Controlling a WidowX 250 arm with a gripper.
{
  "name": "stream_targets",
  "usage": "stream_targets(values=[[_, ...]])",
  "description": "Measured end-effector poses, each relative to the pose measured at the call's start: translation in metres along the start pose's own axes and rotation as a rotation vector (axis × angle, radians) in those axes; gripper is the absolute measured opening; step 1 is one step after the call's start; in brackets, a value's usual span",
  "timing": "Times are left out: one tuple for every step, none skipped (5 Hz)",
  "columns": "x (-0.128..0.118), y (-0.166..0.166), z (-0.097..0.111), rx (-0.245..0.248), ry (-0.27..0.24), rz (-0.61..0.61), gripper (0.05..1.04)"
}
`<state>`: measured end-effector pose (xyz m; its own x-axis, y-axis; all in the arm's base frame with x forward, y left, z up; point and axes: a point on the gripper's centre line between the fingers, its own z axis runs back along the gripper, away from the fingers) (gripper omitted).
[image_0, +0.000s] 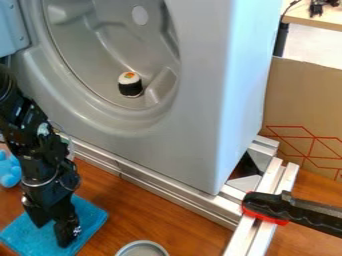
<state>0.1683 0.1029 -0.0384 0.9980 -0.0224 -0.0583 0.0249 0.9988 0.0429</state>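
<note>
At the lower left my gripper (53, 234) hangs over a folded blue cloth (92, 219), its fingers parted and nothing visible between them. Whether the fingertips touch the cloth I cannot tell. Inside the round opening of a grey appliance-like drum housing (200, 100) stands a toy sushi roll (130, 84), white on top with an orange and green centre and a black band below. It is well above and to the right of the gripper in the view.
Metal rails (160, 187) run along the housing's base. A black and red clamp (287, 207) grips them at the right. A round grey dish (142, 242) lies at the bottom edge, blue lumpy things (9, 171) at the left, a cardboard sheet (304, 100) behind the rails.
</note>
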Motion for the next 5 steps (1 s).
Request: stream_targets(values=[[-0.002, -0.006, 0.001, -0.038, 0.01, -0.027, 1.001], [0.001, -0.009, 0.032, -0.057, -0.039, -0.026, 1.0], [0.002, -0.005, 0.071, -0.03, -0.072, -0.001, 1.0], [0.002, 0.0, 0.089, -0.013, -0.066, 0.005, 1.0], [0.003, 0.005, 0.105, 0.053, 0.013, -0.057, 1.0]])
